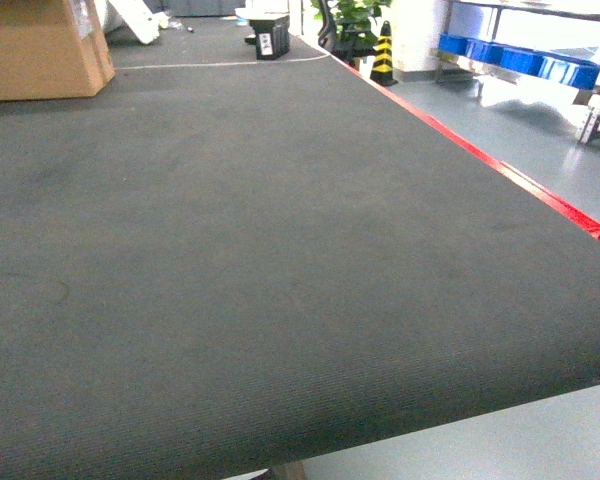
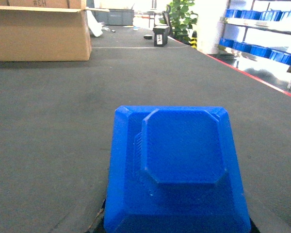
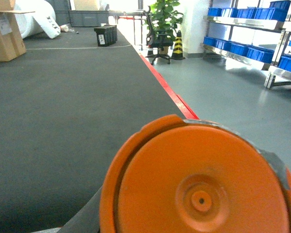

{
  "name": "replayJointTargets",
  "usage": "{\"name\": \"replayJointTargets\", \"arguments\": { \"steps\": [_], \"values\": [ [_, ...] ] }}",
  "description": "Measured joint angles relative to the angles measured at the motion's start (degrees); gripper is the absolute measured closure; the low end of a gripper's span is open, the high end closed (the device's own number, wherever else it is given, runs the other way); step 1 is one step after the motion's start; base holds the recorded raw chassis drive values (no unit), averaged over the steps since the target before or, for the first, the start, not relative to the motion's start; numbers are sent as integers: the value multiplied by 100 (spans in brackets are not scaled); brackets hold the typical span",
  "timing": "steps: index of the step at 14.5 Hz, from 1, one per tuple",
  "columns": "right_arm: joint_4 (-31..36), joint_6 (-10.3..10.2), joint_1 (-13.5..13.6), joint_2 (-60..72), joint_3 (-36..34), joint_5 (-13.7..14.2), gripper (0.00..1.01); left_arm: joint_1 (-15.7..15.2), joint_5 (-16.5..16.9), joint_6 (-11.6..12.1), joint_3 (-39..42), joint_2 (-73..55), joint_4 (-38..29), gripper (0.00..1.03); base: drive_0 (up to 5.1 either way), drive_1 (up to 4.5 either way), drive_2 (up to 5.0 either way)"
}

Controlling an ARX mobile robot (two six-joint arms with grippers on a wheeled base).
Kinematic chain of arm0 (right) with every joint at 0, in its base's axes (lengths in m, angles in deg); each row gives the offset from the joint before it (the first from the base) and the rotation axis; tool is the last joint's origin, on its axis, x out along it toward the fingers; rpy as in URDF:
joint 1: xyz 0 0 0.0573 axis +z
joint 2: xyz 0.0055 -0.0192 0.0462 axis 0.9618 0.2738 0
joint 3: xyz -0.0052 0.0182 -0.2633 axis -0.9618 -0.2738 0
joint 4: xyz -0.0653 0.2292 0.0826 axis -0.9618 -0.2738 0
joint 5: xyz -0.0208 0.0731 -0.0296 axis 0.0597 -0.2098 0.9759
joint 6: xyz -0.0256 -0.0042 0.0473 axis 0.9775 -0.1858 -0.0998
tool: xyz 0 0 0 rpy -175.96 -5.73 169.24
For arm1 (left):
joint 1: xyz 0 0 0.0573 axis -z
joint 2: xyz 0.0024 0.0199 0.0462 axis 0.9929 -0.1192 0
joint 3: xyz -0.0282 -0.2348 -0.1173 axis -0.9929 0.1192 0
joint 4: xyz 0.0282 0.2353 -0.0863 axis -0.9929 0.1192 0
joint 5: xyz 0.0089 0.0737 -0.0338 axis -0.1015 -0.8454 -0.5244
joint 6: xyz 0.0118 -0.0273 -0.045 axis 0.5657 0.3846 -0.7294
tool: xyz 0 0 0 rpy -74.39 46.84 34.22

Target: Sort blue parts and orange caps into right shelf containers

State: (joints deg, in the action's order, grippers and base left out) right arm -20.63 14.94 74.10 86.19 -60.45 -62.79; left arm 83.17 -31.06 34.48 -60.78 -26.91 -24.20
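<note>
Looks like a warehouse / light-industrial workshop tbh. Big dark grey conveyor belt [image 1: 280, 250] w/ a red edge strip [image 1: 500, 170] fills most of the head view. Upper right of the frame: metal shelving rack [image 3: 242, 22] loaded w/ rows of bright-blue plastic crates [image 1: 540, 62], standing on a glossy grey painted concrete floor [image 3: 223, 92]. Yellow-and-black striped safety cone [image 1: 383, 55] top centre, next to a green potted plant [image 3: 165, 14] and a black office chair [image 3: 157, 41]. Brown cardboard shipping box [image 1: 40, 50] upper left, small black plastic bin [image 3: 105, 35] further back on the belt. Def not a home or office.
</note>
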Motion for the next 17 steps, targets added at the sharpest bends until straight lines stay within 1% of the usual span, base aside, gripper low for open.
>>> {"name": "replayJointTargets", "arguments": {
  "steps": [17],
  "values": [
    [0,0,0,0,-2,0,55,0,0,0,0,0,2,61,-146,-146,-146]
  ]
}}
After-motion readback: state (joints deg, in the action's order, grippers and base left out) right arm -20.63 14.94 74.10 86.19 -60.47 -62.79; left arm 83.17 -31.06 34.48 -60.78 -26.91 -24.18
